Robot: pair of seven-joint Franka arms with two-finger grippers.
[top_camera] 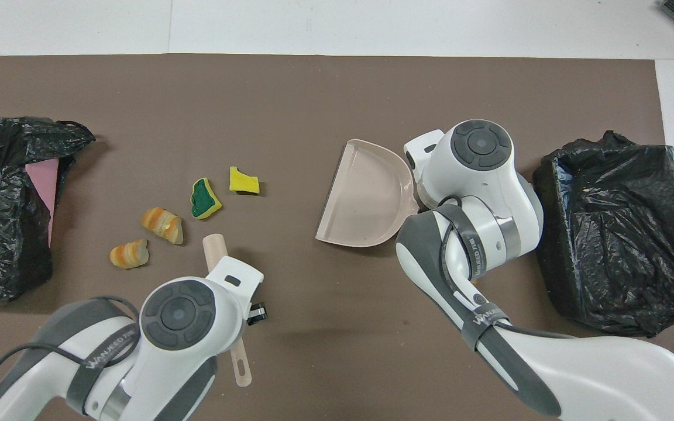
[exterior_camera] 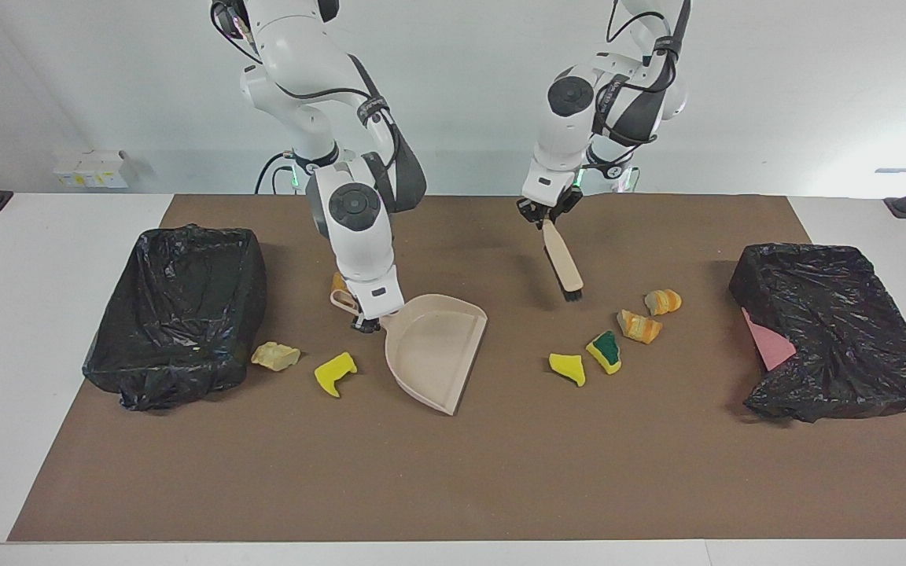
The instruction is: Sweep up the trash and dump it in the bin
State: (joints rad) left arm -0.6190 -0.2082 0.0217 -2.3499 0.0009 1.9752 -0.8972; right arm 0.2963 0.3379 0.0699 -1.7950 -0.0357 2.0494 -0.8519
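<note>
Facing view: right pincer (exterior_camera: 365, 322) grips dustpan (exterior_camera: 433, 350).

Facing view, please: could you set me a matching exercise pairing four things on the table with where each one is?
Things:
1. dustpan
2. brush
3. pale beige chunk
4. green-and-yellow sponge bit

Places:
A. beside the black-lined bin at the right arm's end
B. in the left gripper, bristles down
C. between a yellow foam piece and an orange-tan lump
D. gripped by its handle in the right gripper

Pairs: 1-D, 2-B, 3-A, 4-C.
</note>
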